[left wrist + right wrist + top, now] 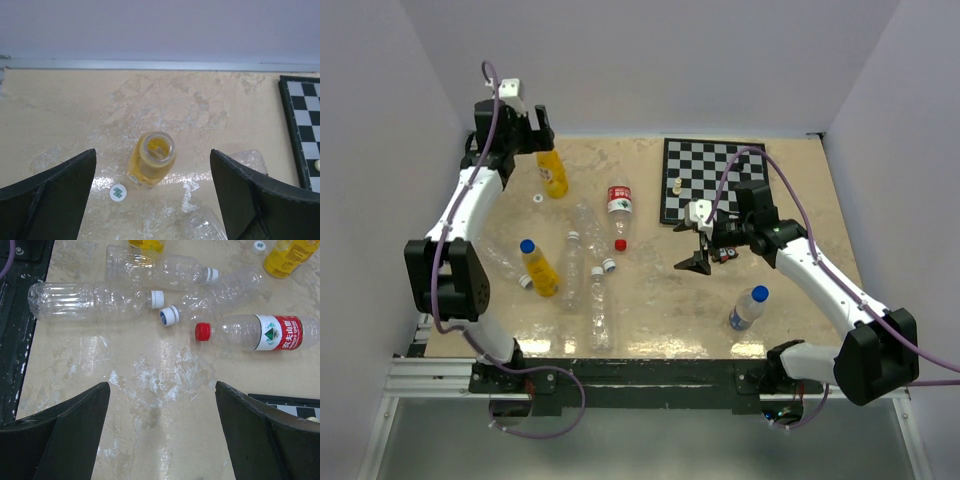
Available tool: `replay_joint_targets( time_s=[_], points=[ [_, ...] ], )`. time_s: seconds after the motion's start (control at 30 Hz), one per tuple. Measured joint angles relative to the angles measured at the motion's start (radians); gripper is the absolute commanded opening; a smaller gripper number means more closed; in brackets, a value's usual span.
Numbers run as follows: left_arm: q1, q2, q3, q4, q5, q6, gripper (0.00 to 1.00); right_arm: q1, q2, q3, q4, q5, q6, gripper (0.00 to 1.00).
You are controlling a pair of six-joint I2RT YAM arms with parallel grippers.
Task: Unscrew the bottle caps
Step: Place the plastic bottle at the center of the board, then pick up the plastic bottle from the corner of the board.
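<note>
We are seeing the white cap (117,192) lying flat on the table (60,110), just beside the uncapped orange bottle (152,162), which is standing upright. Our left gripper (536,133) is hovering above that bottle, jaws spread wide, gripping nothing. Our right gripper (698,262), well apart from that bottle, is gaping wide and empty too.

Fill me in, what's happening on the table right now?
The left claw hangs open above the upright orange bottle, whose mouth is open; a white cap lies on the table beside it. The right claw is open too, holding nothing, over a bare patch. A second orange bottle and a small clear bottle have blue caps on.
</note>
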State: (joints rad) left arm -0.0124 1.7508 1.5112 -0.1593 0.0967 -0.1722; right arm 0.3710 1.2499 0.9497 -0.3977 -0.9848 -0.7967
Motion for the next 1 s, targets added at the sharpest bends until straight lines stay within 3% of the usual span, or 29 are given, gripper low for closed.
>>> replay_joint_targets(
  time_s=[0.37,0.7,1.0],
  points=[
    [0.003,-0.382,-0.167,0.028,0.012,-0.068,1.00,0.000,0.000,0.000,-0.016,0.001,-0.036,0.89],
    [-0.003,-0.640,-0.390,0.047,0.252,-0.124,1.00,0.000,0.000,0.000,-0.031,0.026,-0.042,0.89],
    [-0.211,-0.788,-0.425,-0.072,0.280,-0.069,1.00,-0.014,0.000,0.000,-0.033,0.032,-0.042,0.90]
  ],
)
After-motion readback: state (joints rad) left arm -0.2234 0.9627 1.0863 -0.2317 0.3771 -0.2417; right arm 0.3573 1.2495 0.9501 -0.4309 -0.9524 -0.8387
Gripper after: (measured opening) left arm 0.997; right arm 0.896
